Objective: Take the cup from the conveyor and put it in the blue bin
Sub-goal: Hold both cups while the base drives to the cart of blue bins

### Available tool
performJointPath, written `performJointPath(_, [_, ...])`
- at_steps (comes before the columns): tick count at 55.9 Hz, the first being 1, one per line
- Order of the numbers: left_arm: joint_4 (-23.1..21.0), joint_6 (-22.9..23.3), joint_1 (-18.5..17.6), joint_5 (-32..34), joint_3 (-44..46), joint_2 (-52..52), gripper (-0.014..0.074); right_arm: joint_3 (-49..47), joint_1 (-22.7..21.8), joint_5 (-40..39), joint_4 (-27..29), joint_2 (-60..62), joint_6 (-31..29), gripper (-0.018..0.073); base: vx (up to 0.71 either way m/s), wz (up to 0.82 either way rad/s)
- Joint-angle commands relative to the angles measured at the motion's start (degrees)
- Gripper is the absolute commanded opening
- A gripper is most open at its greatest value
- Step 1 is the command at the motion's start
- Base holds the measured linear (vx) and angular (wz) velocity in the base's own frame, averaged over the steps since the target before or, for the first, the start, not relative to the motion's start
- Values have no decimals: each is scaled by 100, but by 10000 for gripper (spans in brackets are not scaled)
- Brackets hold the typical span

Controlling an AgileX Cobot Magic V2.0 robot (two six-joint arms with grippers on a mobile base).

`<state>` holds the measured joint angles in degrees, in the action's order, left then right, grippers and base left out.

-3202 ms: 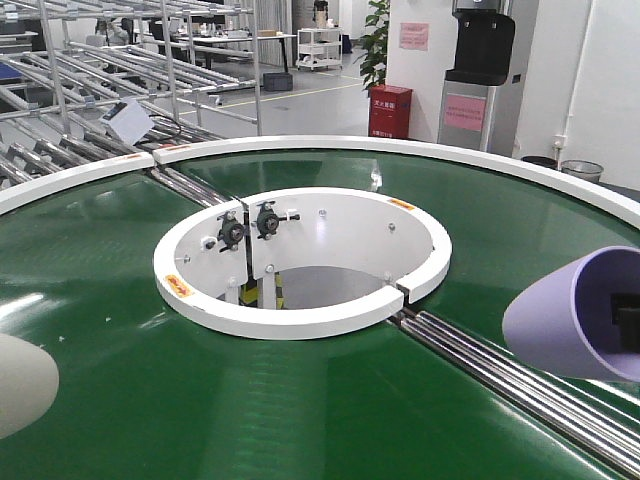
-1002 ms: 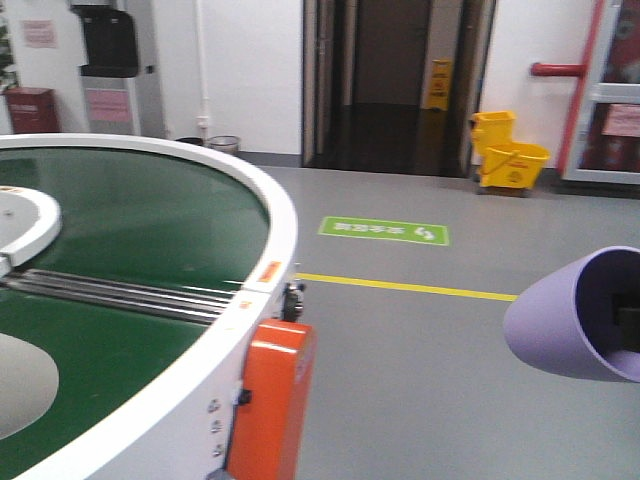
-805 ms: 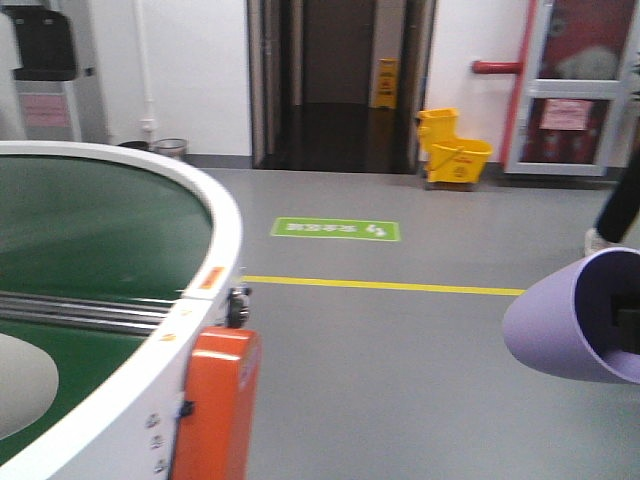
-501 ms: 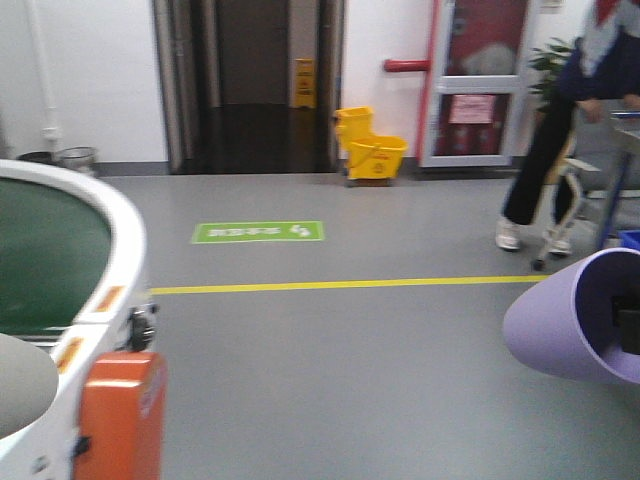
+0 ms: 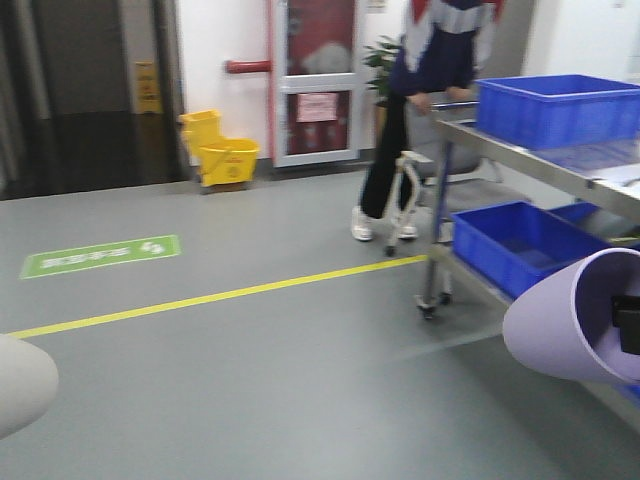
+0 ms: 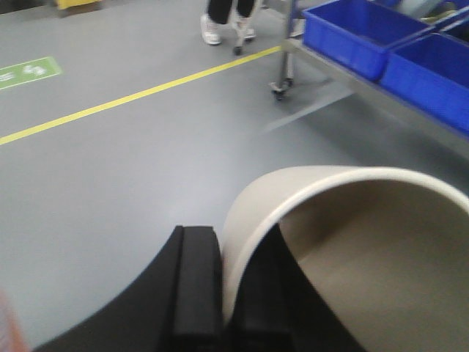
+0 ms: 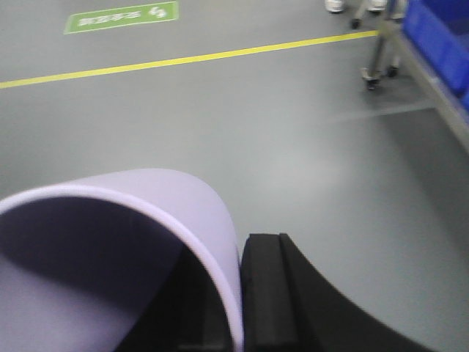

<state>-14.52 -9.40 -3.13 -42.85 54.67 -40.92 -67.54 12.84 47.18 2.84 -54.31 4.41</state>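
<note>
My left gripper (image 6: 229, 293) is shut on the wall of a cream cup (image 6: 352, 249), one black finger (image 6: 194, 286) outside and one inside. The cup lies on its side, and its base shows at the front view's lower left (image 5: 20, 385). My right gripper (image 7: 236, 301) is shut on the wall of a lilac cup (image 7: 110, 249), which shows at the front view's right edge (image 5: 570, 320). A large bright blue bin (image 5: 555, 105) stands on top of a steel cart, ahead and to the right. The conveyor is out of view.
The steel cart (image 5: 520, 165) on castors carries smaller blue bins (image 5: 520, 245) on its lower shelf, also in the left wrist view (image 6: 366, 37). A person (image 5: 430, 90) stands behind the cart. A yellow floor line (image 5: 220, 295), a green floor sign (image 5: 100, 255) and a yellow mop bucket (image 5: 220, 150) lie to the left.
The view has swung right: the green conveyor slid out on the left, and the cart with blue bins and the person came in. Both cups stay held as before.
</note>
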Motion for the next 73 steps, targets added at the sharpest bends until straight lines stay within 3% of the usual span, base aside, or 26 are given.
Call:
performJointPath(1, [-150, 14, -35, 455, 143, 22, -4, -164, 4, -484, -18, 73, -2, -9, 19, -64])
performJointPath(36, [-150, 14, -35, 455, 143, 22, -4, -164, 4, -484, -1, 73, -2, -9, 20, -47])
performJointPath(73, [-150, 14, -35, 455, 143, 22, -4, -164, 4, -484, -1, 73, -2, -9, 32, 5])
